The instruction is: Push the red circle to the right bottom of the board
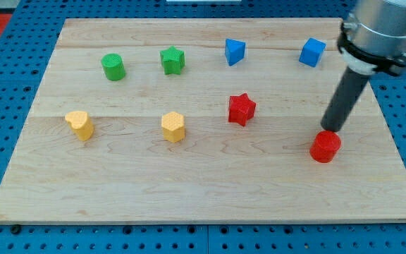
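My tip (332, 130) touching the red circle (325, 146) at its top edge, lower right of the desk (210, 197), red star (242, 109) to the view's left, no fingers on this rod.

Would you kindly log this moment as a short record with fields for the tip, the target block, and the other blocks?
tip: my tip sits at the upper edge of the red circle, apparently touching
target position: view's right, lower half of the board, short of the corner
red star: centre
yellow blocks: left
green cylinder
green star
blue blocks: top
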### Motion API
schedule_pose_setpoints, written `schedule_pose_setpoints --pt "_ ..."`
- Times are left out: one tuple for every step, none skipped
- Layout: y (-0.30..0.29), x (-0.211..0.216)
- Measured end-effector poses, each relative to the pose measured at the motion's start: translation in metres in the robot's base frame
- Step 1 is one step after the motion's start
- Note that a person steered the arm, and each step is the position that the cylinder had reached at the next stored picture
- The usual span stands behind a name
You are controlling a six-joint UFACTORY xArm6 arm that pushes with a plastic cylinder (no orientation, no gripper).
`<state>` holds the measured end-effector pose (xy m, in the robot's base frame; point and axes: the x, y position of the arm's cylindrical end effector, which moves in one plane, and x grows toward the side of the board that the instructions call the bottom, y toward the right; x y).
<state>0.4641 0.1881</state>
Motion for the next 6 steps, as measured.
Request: schedule_pose_setpoints --pt "-0.020 0.002" --pt "-0.018 0.028" --pt "-0.015 0.051" --pt "-0.012 0.060" --pt "-0.012 0.065" --pt "-0.016 0.071"
